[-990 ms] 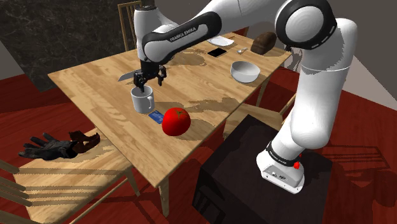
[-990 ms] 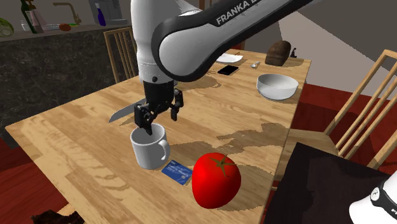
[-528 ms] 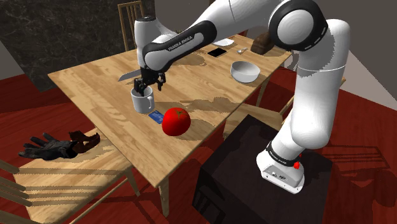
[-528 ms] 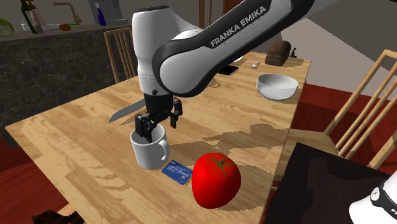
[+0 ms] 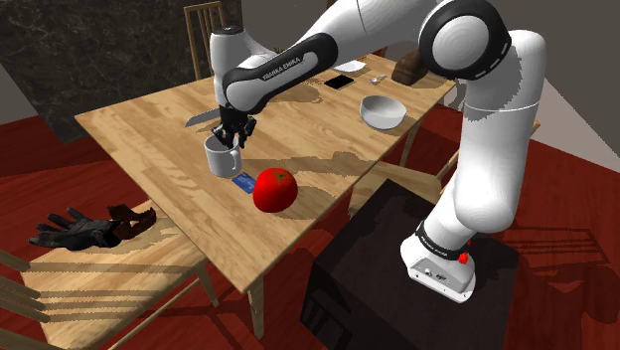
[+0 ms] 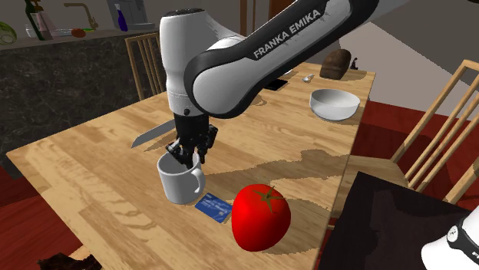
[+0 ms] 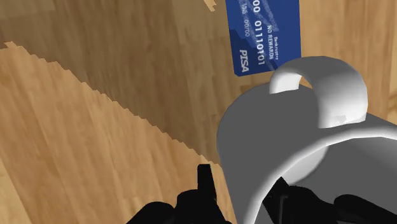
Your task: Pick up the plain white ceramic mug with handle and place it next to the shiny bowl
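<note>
We see the gripper [image 6: 186, 156] lower than a moment ago, its fingers narrowed and still closing on the rim of the white mug [image 6: 177, 185].

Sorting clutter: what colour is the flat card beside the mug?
The flat rectangular card beside the white mug is blue with white lettering, clearest in the wrist view.

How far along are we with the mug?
Done: nothing placed; the mug stands on the table beside the blue card. In hand: the gripper is down at its rim. Left: lift, carry, set it beside the bowl.
</note>
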Tool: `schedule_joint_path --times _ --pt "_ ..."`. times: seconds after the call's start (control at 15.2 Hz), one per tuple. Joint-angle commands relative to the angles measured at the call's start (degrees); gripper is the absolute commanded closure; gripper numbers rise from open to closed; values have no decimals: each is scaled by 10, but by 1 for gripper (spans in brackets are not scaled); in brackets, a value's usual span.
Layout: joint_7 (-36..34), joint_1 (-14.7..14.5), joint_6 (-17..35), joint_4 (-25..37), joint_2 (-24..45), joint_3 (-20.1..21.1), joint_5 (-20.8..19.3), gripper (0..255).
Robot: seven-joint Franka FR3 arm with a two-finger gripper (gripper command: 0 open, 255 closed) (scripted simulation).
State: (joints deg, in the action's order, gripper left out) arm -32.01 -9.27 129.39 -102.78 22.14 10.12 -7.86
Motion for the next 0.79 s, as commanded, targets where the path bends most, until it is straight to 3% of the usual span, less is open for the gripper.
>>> schedule_joint_path --times 0.0,0.46,0.73 --pt "0 0 0 0 0 0 0 255" --pt "0 0 0 0 0 0 0 255" --pt "4 1 -25 12 -14 2 5 255"
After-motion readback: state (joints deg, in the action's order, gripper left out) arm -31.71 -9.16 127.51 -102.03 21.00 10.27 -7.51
